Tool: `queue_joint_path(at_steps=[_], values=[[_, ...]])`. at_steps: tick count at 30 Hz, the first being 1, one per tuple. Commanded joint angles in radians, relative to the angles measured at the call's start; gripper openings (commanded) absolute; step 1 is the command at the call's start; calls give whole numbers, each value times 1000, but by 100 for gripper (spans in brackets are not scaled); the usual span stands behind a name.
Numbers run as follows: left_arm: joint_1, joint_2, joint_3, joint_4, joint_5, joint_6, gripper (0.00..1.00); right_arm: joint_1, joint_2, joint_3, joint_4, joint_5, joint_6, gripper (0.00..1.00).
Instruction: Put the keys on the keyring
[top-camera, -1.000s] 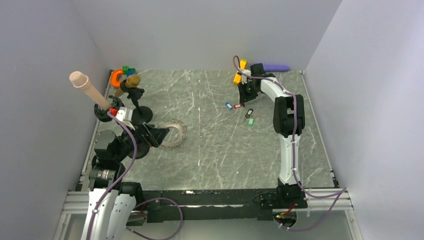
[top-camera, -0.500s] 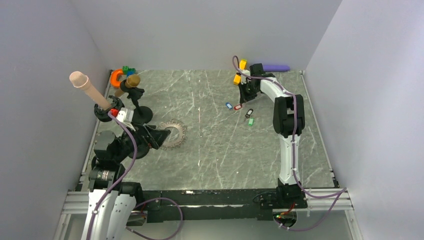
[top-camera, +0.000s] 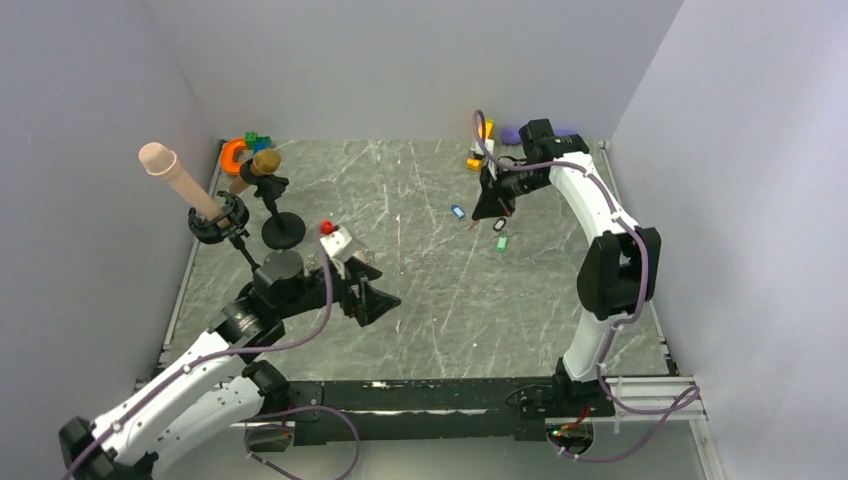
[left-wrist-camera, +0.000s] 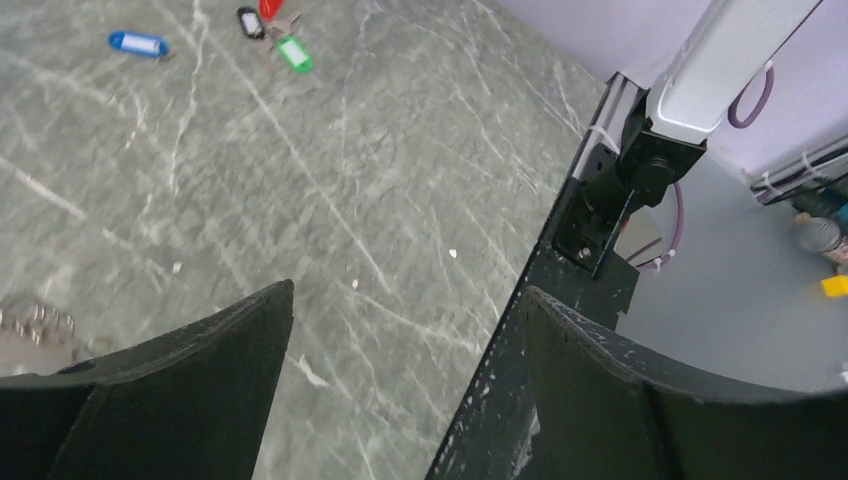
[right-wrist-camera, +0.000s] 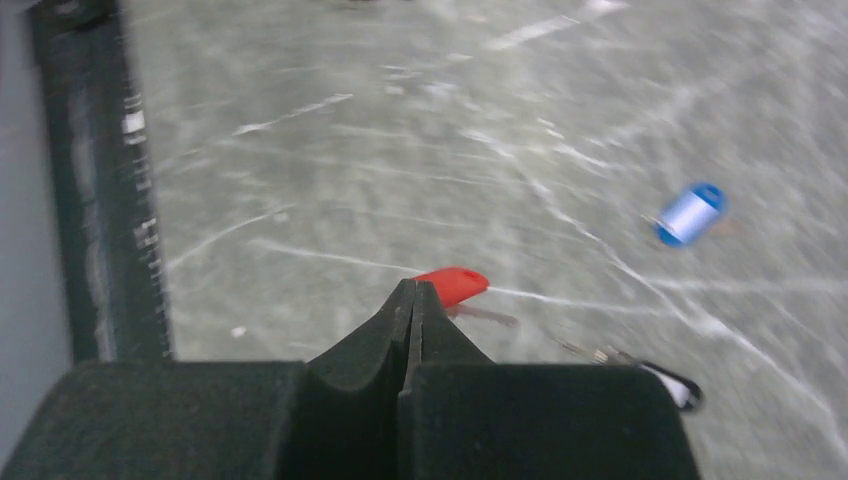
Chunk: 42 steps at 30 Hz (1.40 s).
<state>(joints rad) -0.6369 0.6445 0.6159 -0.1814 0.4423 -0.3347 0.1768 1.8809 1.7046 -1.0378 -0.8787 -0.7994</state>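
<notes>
**Operator:** Count, please.

**Notes:** You have four keys, one of each colour: blue key (left-wrist-camera: 138, 43), black key (left-wrist-camera: 250, 20), green key (left-wrist-camera: 294, 53) and red key (right-wrist-camera: 452, 285). All but the red one are on the far right-of-centre part of the bench (top-camera: 430, 300). Blue lies apart to the left, and black and green sit close together. There is one keyring (left-wrist-camera: 35, 322), and two grippers.

**Operator:** Grippers?

**Notes:** Your left gripper (left-wrist-camera: 405, 295) stands wide, with nothing between its fingers (left-wrist-camera: 200, 385). It hangs over mid-bench, well apart from the keys. Your right gripper (right-wrist-camera: 412, 290) is pressed fully closed, with its tips over the key cluster. The red key shows just past those tips, held by them off the bench.

**Operator:** Where is the ring?

**Notes:** It is on the bench, beside and partly under your left gripper's left finger.

**Operator:** Anything you can't read?

**Notes:**
- Only a few chain links of the keyring show in the left wrist view. From above, the left arm covers it.
- The red key is cut by the top edge of the left wrist view.
- The black key is half hidden behind the gripper body in the right wrist view, which is blurred.
- The purple cylinder (top-camera: 510, 134) is mostly behind your right arm.
</notes>
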Motion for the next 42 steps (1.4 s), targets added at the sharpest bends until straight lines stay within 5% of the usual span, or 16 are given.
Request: queue_joint_path(at_steps=[1, 7, 19, 42], values=[[-150, 103, 76, 274, -153, 142, 85, 70, -69, 37, -455, -219, -498, 0], [-261, 233, 139, 466, -222, 211, 78, 191, -234, 16, -460, -244, -568, 0], [-314, 213, -12, 698, -277, 265, 54, 341, -325, 16, -459, -345, -534, 0], [-376, 290, 40, 617, -284, 321, 32, 367, -320, 23, -450, -372, -500, 0]])
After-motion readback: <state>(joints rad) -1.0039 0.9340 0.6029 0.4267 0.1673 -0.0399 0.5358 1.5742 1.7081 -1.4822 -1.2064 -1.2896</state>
